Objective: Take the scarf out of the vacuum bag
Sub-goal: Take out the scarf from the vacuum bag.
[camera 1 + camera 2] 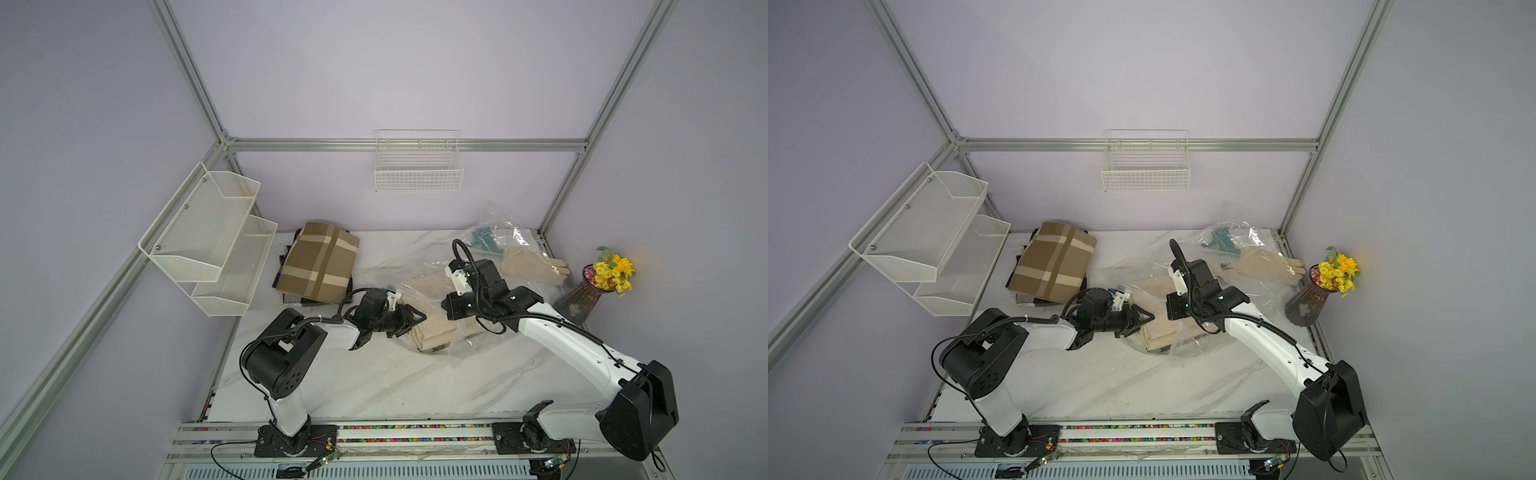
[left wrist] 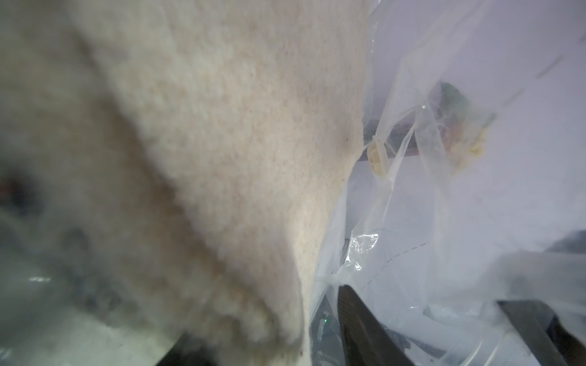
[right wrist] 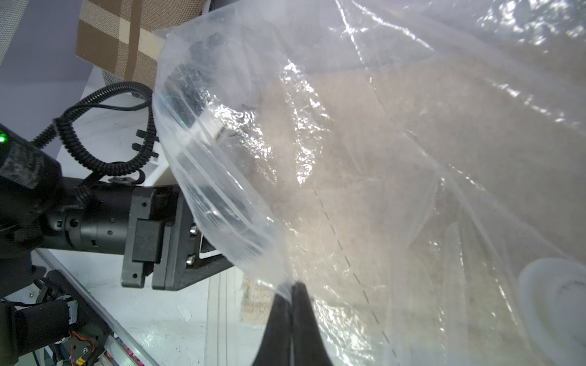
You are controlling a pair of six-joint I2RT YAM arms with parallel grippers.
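Cream wool, fuzzy and thick – that's the scarf (image 1: 434,330), folded into a flat stack and sitting inside the vacuum bag (image 1: 463,338), approx. mid-table. It'll handle soft and floppy, light, w/ plenty of nap for a claw to bite on, but prob. unfolds and drags if taken by one layer only. Best hold, I'd say: the folded edge nearest the bag mouth, several layers at once, then pull straight out along the table.

Bag is the opposite: thin clear film, crinkly, shiny, slippery, no stiffness at all, so it'll likely come along w/ the scarf unless pinned. Zip strip (image 3: 196,190) runs round the open mouth, a printed dashed line (image 3: 345,253) crosses one face, and the round white valve cap (image 3: 555,301) is hard plastic – the only rigid bit.

Right claw (image 3: 291,301) is closed tight on a fold of the film nr the mouth's corner, holding it up so the opening gapes. Left claw (image 1: 417,322) is poked into that mouth, jaws partway apart right at the scarf's near edge; its wrist view is mostly blurred wool, so can't tell if it's got a grip or not.

Table (image 1: 374,382) is smooth white marble-look, low friction. Brown plaid blanket (image 1: 320,266) lies at the far left of it, woven, flat.
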